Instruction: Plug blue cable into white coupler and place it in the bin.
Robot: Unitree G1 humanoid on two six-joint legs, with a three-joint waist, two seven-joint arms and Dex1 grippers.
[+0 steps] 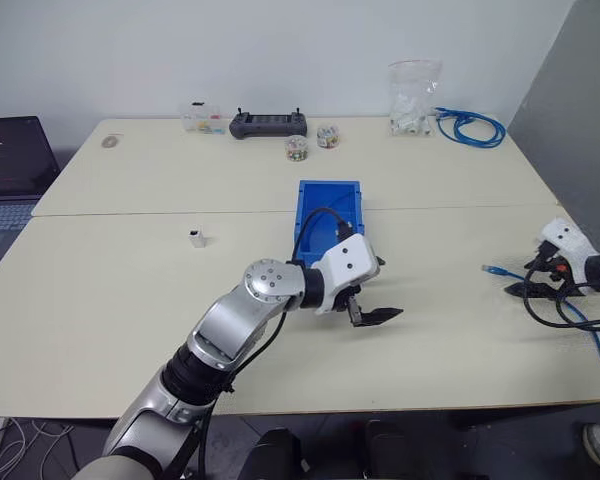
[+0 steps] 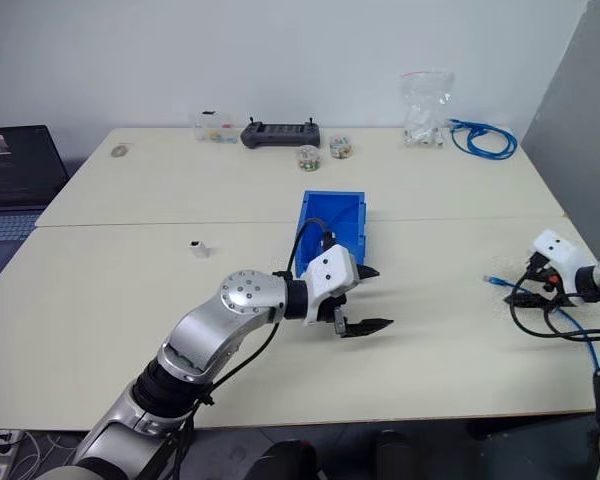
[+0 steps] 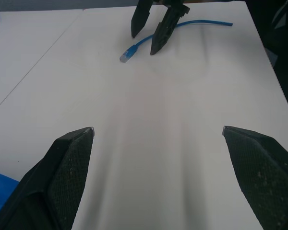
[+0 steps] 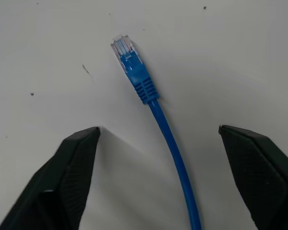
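Observation:
The blue cable [image 4: 156, 105] lies on the table near its right edge, with its clear plug [image 1: 495, 270] pointing left. My right gripper [image 4: 158, 129] is open just above the table, and the cable runs between its fingers just behind the plug. My left gripper [image 1: 380, 290] is open and empty over the middle of the table, just in front of the bin [image 1: 330, 200], pointing right toward the right gripper [image 3: 144, 43]. The white coupler [image 1: 196, 238] sits alone on the table, left of the bin.
A laptop [image 1: 10, 160] sits at the far left. Along the back edge are a clear box [image 1: 200, 118], a black controller [image 1: 268, 123], two small round containers [image 1: 297, 148], a plastic bag [image 1: 413, 95] and a coiled blue cable [image 1: 470, 127].

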